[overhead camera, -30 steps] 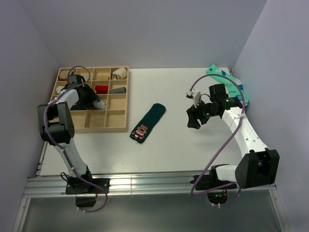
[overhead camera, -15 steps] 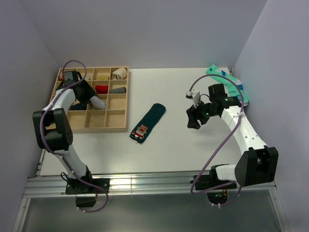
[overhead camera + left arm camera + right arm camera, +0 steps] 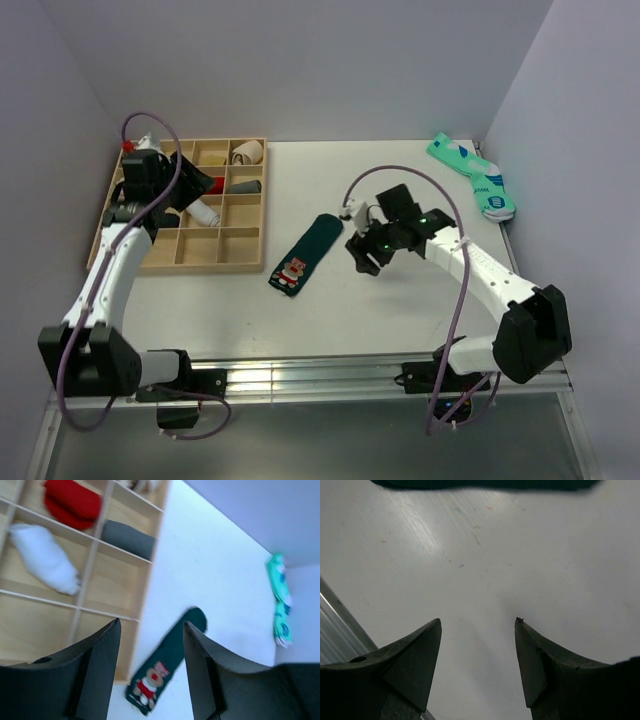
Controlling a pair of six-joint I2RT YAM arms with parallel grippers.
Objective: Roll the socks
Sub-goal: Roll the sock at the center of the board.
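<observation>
Two socks in play. The dark green sock with a red-and-white figure at its cuff (image 3: pixel 306 254) lies flat and unrolled on the white worktop (image 3: pixel 400 320), just right of the wooden compartment tray (image 3: pixel 263 232), cuff toward the near edge, toe angled away from the tray. The white sock (image 3: pixel 204 214) sits inside the tray, in a third-row compartment.

The left arm stretches up along the tray's left side, its wrist bent so that the left end effector (image 3: pixel 200 185) hangs over the tray's middle, pointing right. Its fingers are spread apart with nothing between them; through the gap the wrist view shows the tray's right wall and the green sock.

The right arm folds at the elbow and reaches left across the worktop. The right end effector (image 3: pixel 362 255) is tipped down just beyond the green sock on the side away from the tray, fingers apart, bare worktop between them.

In the tray: one red rolled sock (image 3: pixel 72 502) and one grey rolled sock (image 3: pixel 129 539) in the compartment to its right. One mint-green pair with blue marks (image 3: pixel 475 178) lies well right of the tray.
</observation>
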